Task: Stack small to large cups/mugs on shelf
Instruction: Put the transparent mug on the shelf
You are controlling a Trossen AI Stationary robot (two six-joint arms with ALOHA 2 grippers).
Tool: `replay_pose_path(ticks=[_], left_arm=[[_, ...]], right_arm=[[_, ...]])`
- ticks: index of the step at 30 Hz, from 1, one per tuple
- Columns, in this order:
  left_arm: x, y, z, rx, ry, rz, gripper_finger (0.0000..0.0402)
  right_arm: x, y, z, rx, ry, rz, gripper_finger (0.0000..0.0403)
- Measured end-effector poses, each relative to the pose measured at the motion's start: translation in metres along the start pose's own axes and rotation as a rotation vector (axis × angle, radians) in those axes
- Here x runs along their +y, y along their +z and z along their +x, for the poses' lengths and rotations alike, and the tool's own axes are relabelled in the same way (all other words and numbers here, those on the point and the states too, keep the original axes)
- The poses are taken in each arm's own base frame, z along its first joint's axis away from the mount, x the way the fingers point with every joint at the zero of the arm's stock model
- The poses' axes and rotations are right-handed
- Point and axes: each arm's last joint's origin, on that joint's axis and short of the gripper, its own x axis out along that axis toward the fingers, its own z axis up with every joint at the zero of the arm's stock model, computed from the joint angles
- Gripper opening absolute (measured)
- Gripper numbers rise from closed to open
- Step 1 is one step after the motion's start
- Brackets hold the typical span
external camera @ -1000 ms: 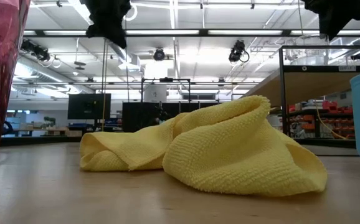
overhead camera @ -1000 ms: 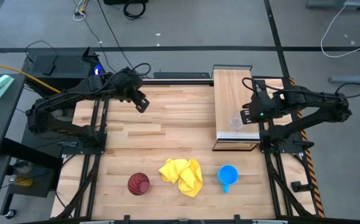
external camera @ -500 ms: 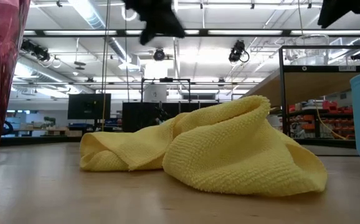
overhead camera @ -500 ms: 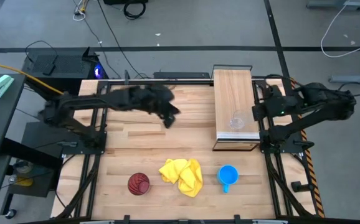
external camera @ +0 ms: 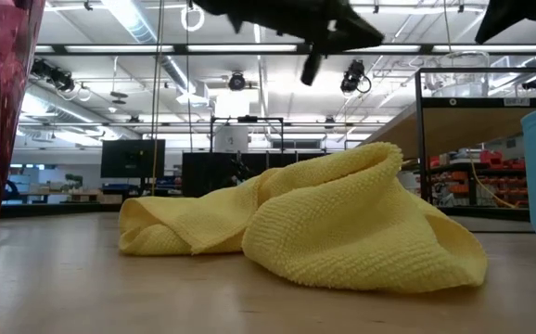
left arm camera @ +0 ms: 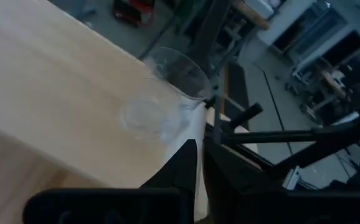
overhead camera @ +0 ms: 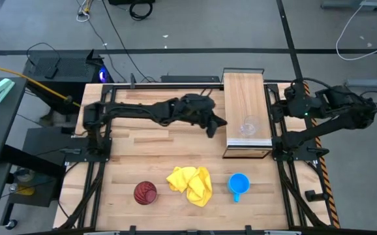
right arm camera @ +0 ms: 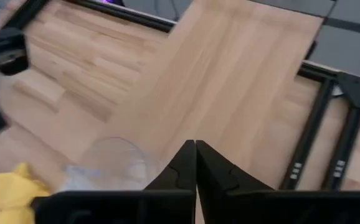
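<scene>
The small clear plastic cup (overhead camera: 248, 126) stands upright on the shelf (overhead camera: 244, 91), close to its near end and about midway between its long edges — most of the plank beyond it lies bare. The left gripper (overhead camera: 212, 126) reaches across the tabletop (overhead camera: 143, 153) and hovers just beside the shelf's left long edge, fingers pressed together, holding nothing. The right gripper (right arm camera: 195, 163) is pulled back off the shelf's outer side, fingers closed and empty too. Along the table's front edge sit the dark red ribbed tumbler (overhead camera: 145, 192), the yellow cloth (overhead camera: 190, 183) and the bright blue mug (overhead camera: 239, 185) — well apart from the shelf, with open wood between.
</scene>
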Motion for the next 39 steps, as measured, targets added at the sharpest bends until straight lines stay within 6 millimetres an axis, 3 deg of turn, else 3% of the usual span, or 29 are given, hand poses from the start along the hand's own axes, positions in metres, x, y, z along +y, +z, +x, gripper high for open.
replay_pose_path(ticks=[6, 12, 18, 39], left_arm=[[-0.012, 0.005, 0.030, 0.121, 0.010, 0.041, 0.0036], [-0.020, 0.001, 0.036, 0.165, 0.018, 0.058, 0.0025], [-0.014, -0.006, 0.039, 0.176, 0.048, 0.010, 0.0023], [-0.003, -0.015, 0.061, 0.100, 0.012, -0.061, 0.0027]], right_arm=[[-0.002, -0.006, 0.013, 0.040, -0.065, -0.048, 0.0003], [0.000, -0.015, 0.027, 0.098, -0.095, -0.075, 0.0002], [0.010, -0.020, 0.041, 0.102, -0.031, -0.093, 0.0001], [0.028, -0.017, 0.050, 0.121, 0.031, -0.112, 0.0000]])
